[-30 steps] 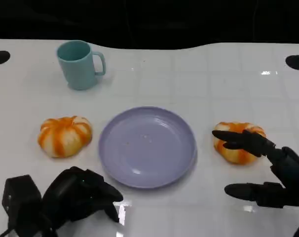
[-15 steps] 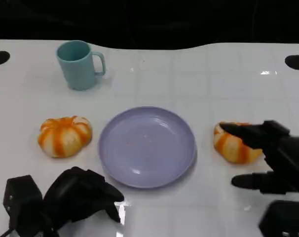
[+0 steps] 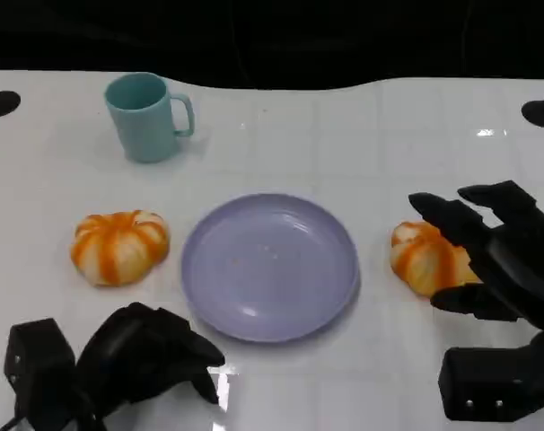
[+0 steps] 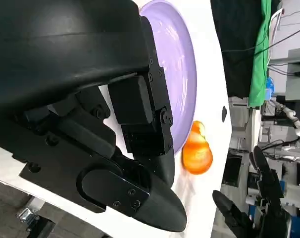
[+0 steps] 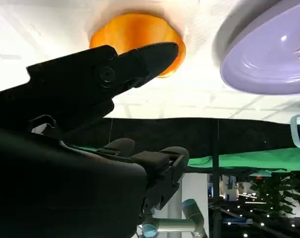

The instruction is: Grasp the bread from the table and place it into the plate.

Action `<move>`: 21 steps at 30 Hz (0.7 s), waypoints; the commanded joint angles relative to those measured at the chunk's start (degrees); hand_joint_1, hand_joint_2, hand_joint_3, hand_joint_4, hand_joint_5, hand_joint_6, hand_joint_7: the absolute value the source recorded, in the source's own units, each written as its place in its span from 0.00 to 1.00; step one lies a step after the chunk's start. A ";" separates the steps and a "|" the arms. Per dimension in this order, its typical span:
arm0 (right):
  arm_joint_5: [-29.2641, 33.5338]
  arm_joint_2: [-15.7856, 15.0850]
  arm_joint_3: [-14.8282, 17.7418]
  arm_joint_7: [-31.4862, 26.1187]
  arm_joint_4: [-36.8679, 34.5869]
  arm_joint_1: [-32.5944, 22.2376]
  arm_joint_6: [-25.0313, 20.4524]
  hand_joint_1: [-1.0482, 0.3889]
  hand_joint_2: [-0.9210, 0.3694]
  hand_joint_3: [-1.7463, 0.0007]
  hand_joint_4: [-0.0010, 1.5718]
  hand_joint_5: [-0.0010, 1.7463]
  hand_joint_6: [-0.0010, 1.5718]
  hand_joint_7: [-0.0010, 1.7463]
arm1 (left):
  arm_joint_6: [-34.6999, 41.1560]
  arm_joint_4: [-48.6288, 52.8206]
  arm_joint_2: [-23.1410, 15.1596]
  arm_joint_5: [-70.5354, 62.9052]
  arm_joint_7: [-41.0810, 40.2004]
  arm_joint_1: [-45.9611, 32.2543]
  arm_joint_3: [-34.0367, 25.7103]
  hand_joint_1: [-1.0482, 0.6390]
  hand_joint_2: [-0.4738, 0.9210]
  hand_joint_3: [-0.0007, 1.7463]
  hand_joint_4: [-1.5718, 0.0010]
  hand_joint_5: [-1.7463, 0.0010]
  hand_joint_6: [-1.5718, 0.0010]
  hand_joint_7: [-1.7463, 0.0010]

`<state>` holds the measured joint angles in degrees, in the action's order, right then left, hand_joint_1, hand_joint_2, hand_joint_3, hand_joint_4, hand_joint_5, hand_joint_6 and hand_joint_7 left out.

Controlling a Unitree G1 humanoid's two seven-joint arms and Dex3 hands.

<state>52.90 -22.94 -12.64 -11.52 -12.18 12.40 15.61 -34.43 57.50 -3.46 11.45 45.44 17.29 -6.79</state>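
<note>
Orange bread (image 3: pixel 422 260) below spread right hand (image 3: pixel 492 256) fingers (image 3: pixel 447 218), unlabelled.

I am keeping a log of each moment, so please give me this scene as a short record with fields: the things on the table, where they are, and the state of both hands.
surface: white table
plate: round lilac plate, centre, nothing on it
bread near right hand: orange-and-white round bun, on the table beside the plate
other bread: second orange-and-white bun, on the plate's opposite side
cup: teal plastic mug, behind the plate
right hand: fingers spread above the first bun, not closed on it
left hand: fingers curled in, holds nothing, on the table
</note>
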 commanded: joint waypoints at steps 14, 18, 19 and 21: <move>-0.43 1.24 -8.90 -1.00 -20.92 12.14 -4.32 0.24 0.05 1.00 0.01 0.31 0.14 0.03 | 0.63 -1.91 -1.10 0.35 0.45 -1.12 -0.04 0.00 0.94 0.00 0.20 0.49 0.00 0.98; -1.02 2.54 -10.74 -1.85 -27.21 15.69 -4.67 0.24 0.05 1.00 0.01 0.30 0.14 0.03 | 0.81 -1.94 -1.08 0.65 0.87 -1.18 -0.19 0.00 0.93 0.00 0.20 0.49 0.00 0.98; -1.19 2.92 -11.11 -2.29 -28.99 16.64 -4.59 0.24 0.05 1.00 0.01 0.29 0.15 0.03 | 0.69 -1.89 -1.13 0.54 0.82 -1.17 -0.16 0.00 0.93 0.00 0.20 0.49 0.00 0.98; -1.74 3.65 -11.72 -3.05 -32.25 18.30 -4.43 0.24 0.04 1.00 0.01 0.29 0.15 0.02 | 0.46 -1.91 -1.15 0.41 0.69 -1.23 -0.14 0.00 0.94 0.00 0.20 0.49 0.00 0.98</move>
<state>52.50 -19.84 -23.91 -13.08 -40.65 28.05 11.19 -33.93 55.87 -3.58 11.52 45.78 16.62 -6.77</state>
